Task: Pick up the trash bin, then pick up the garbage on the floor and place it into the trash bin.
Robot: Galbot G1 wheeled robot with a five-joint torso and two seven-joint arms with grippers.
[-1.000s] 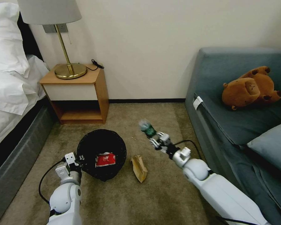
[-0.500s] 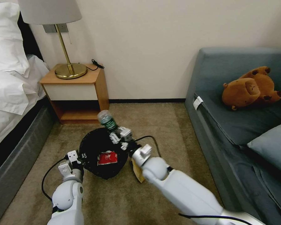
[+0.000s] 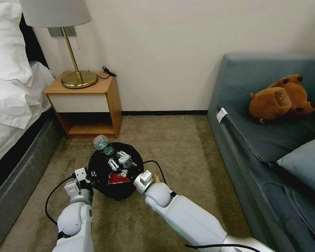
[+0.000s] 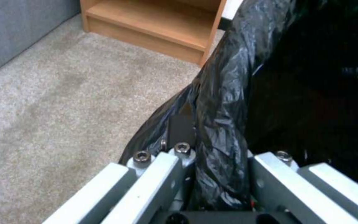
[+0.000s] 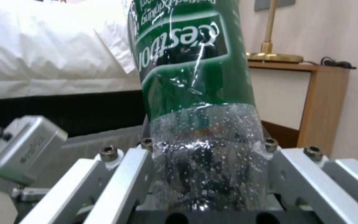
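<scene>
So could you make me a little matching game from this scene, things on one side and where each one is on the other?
Things:
1. bottle
2. red wrapper
3. trash bin
4. plush toy

Places:
A. lying inside the black-lined bin
B. on the grey sofa
C. clamped in the right gripper, over the bin
D. held at its rim by the left gripper

Pairs: 1-C, 2-A, 3-D, 4-B
</scene>
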